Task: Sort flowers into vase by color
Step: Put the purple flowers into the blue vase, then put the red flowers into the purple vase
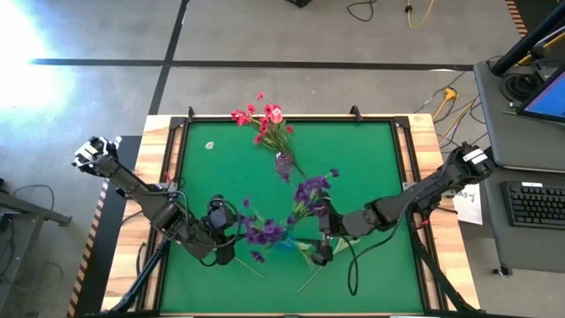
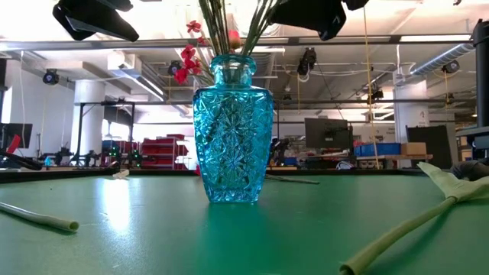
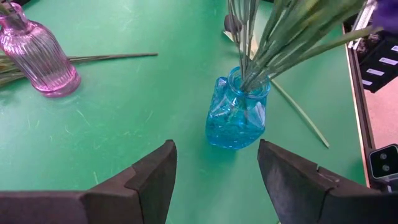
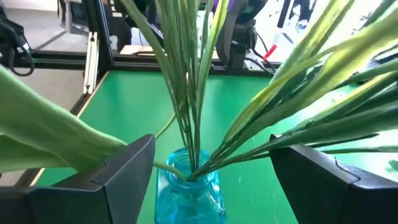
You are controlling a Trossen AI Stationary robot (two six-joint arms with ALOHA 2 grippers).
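Between the right gripper's (image 4: 211, 168) parted jaws stands the blue vase (image 3: 237, 112), purple flowers (image 1: 309, 190) fanning from its neck; nothing is clamped. Judged step: release of a purple stem into the blue vase. Next move probably calls for lifting the right jaws clear without snagging stems, then fetching a loose stem (image 2: 405, 229) off the worktop (image 1: 353, 159). Left gripper (image 3: 214, 180) hovers jaws apart, empty, blue vase just beyond them. Count: two vases, blue and pink vase (image 3: 40, 56); red flowers (image 1: 260, 119) one bunch; stem count unclear.
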